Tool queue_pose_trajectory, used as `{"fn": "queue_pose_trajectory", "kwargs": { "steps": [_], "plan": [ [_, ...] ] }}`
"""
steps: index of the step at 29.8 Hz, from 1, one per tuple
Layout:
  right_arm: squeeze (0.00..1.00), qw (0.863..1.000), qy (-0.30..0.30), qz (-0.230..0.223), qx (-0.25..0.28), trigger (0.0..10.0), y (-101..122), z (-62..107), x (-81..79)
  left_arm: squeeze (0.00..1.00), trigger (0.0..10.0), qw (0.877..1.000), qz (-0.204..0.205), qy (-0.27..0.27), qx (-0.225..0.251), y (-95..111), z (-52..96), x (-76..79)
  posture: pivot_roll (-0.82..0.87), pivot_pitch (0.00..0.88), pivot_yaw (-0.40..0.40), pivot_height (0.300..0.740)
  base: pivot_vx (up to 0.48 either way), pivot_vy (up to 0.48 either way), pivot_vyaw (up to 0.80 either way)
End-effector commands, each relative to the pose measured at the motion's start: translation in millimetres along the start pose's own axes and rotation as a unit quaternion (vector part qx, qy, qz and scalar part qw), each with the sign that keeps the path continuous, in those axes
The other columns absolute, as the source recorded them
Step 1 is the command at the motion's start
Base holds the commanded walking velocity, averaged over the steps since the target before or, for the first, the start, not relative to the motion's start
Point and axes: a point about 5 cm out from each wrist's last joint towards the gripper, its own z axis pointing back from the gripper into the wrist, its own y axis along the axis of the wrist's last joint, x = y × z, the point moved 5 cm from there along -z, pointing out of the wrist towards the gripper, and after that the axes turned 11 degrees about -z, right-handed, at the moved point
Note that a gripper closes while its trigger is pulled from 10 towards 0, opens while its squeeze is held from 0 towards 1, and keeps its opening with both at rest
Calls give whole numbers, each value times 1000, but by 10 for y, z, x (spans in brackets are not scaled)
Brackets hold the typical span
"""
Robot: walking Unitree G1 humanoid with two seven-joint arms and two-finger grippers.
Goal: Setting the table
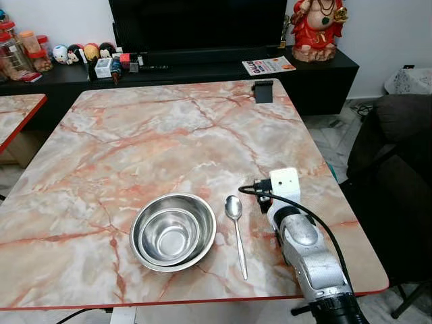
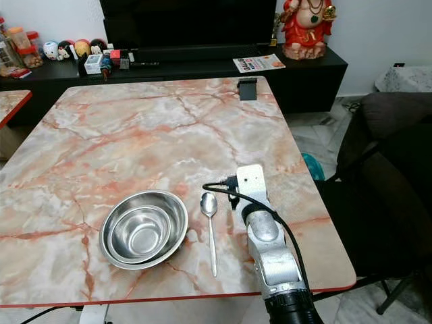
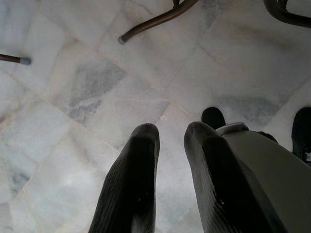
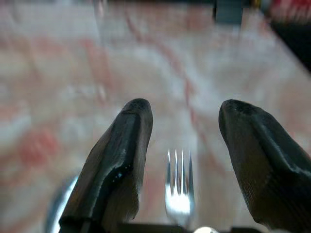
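Note:
A steel bowl (image 1: 156, 223), with what looks like a second bowl nested in it, sits near the front edge of the marble table (image 1: 169, 135). A spoon (image 1: 236, 229) lies just to its right, handle toward me. My right arm (image 1: 300, 236) reaches over the table to the right of the spoon. In the right wrist view my right gripper (image 4: 184, 109) is open, its fingers wide apart, and a fork (image 4: 179, 187) lies on the table between them, tines pointing away. My left gripper (image 3: 171, 133) hangs over the tiled floor with a narrow gap between its fingers and nothing in it.
A small black object (image 1: 263, 91) stands at the table's far edge. Behind it a black TV cabinet (image 1: 324, 67) carries a red statue (image 1: 316, 27) and jars. A dark sofa (image 1: 398, 169) is close on the right, and a second table (image 1: 17, 111) on the left.

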Motion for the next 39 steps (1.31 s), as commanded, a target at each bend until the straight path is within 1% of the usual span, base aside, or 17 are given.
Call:
{"fn": "queue_pose_trajectory", "kwargs": {
  "steps": [1,2,6,10,12,13,15,16,19,26,31,39],
  "plan": [
    [0,999,3,-7,46,10000,203,-3,-20,0,10000,1000,2,0,-1,-7,0,4,-93,0,51,732,0,0,0],
    [0,997,6,-1,78,10000,301,8,-32,0,10000,1000,8,3,5,16,0,-3,-93,0,50,732,0,0,0],
    [0,995,10,15,97,10000,331,22,-41,0,10000,1000,10,4,10,34,-1,-8,-92,0,50,732,0,0,0],
    [0,993,13,28,117,10000,281,73,-35,0,10000,1000,11,5,14,39,1,-10,-91,0,50,732,0,0,0],
    [0,991,9,48,124,10000,240,98,-17,0,10000,1000,14,6,16,41,2,-9,-91,0,50,732,0,0,0],
    [0,991,6,50,122,10000,200,110,1,0,10000,1000,15,6,16,42,3,-7,-88,0,49,732,0,0,0],
    [0,992,4,42,123,10000,192,120,14,0,10000,1000,22,7,19,45,3,-8,-88,0,49,732,0,0,0],
    [0,990,8,40,133,10000,219,131,4,0,10000,999,24,7,19,46,4,-10,-89,0,49,732,0,0,0],
    [0,988,16,41,149,10000,278,137,-30,0,10000,999,23,8,20,50,3,-15,-93,0,50,732,0,0,0],
    [0,983,14,38,178,10000,328,142,-27,0,10000,999,27,9,25,79,0,-20,-90,0,50,732,0,0,0],
    [0,983,13,37,180,10000,327,139,-22,0,10000,999,30,10,25,71,2,-23,-89,0,49,732,0,0,0],
    [0,983,19,38,180,10000,306,135,-38,0,10000,999,34,14,26,66,4,-31,-88,0,48,732,0,275,0]
  ]
}}
